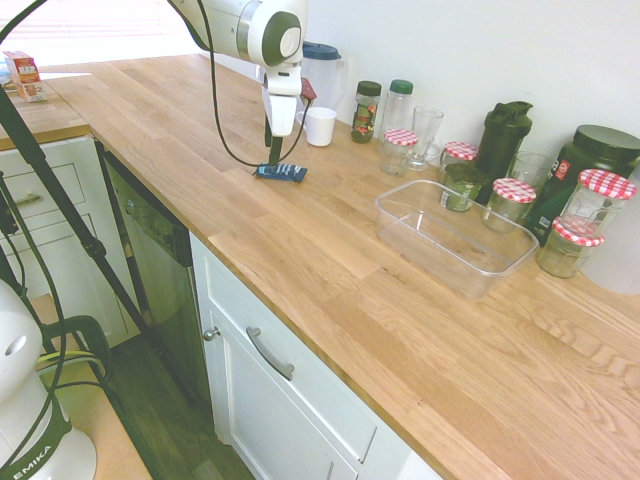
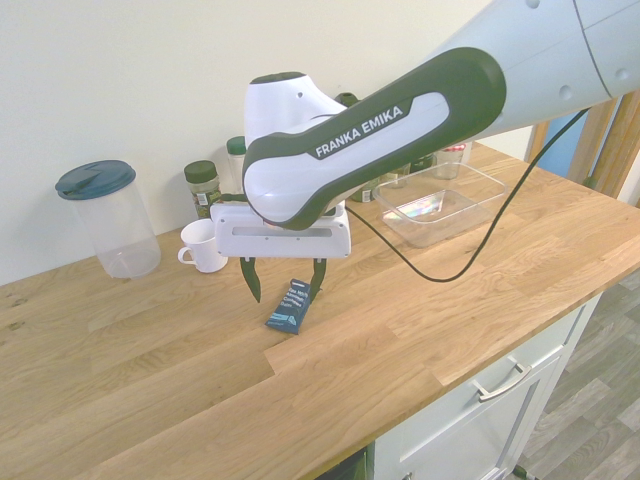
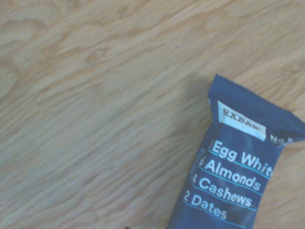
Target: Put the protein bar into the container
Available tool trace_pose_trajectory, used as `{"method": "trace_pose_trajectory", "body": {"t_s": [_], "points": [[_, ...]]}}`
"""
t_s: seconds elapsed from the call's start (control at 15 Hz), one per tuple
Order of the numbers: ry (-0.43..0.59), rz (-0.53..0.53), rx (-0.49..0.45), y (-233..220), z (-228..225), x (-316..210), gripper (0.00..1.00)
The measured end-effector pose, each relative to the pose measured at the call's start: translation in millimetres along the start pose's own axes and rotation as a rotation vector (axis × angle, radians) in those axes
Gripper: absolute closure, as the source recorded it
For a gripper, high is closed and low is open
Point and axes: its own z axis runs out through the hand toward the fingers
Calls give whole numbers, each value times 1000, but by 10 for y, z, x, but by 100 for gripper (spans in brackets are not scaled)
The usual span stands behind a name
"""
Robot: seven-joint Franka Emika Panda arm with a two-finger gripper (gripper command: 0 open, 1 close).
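Hand (image 2: pixel 285 282) points straight down, fingers apart, holding nothing, just above the protein bar (image 2: pixel 290 306). One finger (image 2: pixel 318 279) stands over the bar's end; contact can't be told. Bar lies flat on the wooden table (image 2: pixel 150 390), blue wrapper, ingredient list printed in white facing up. White mug (image 2: pixel 205 246) sits near it toward the wall. Container (image 1: pixel 455 235) is well apart along the table, clear and empty, with red-checkered-lid jars (image 1: pixel 512 203) beside it.
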Motion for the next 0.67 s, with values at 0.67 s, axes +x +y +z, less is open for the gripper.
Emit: {"method": "trace_pose_trajectory", "body": {"t_s": [0.67], "points": [[1, 23, -15, -184, 309, 93, 0]]}}
